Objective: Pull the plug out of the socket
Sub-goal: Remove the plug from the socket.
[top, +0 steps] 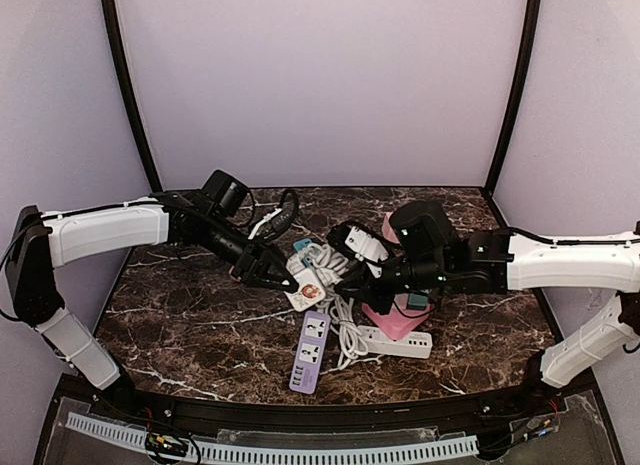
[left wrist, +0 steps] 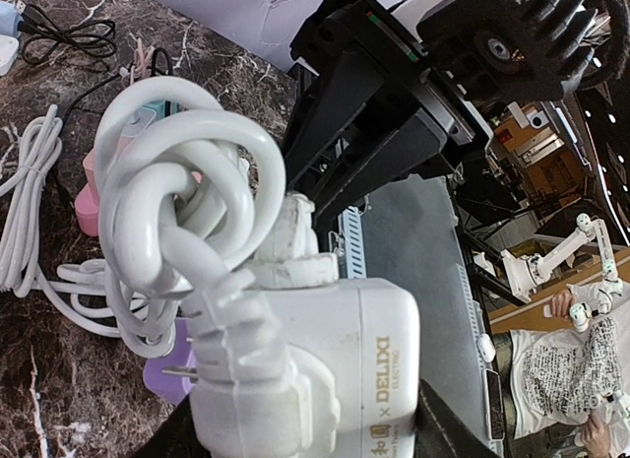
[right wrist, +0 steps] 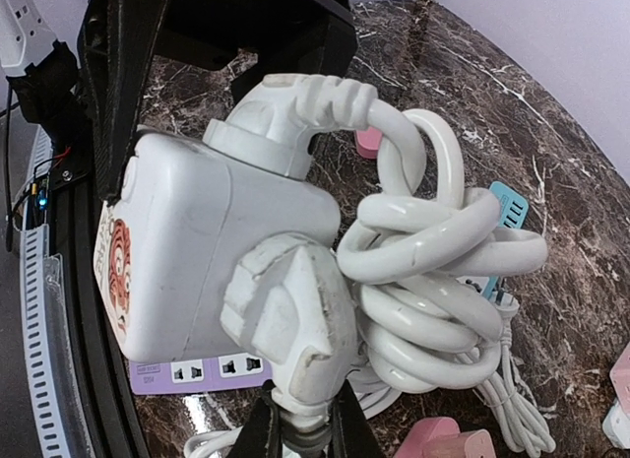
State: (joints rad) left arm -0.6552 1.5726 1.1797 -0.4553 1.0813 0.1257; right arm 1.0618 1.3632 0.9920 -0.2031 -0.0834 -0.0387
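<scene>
Dark marble tabletop (top: 180,325) lies under the white socket cube (top: 303,285), held at frame centre, clamped in the half-open left tool (top: 283,277), while the right tool (right wrist: 300,430), pinched tight on the plug (right wrist: 295,310), could slip off if the coiled cable (right wrist: 433,281) snags the pull.
</scene>
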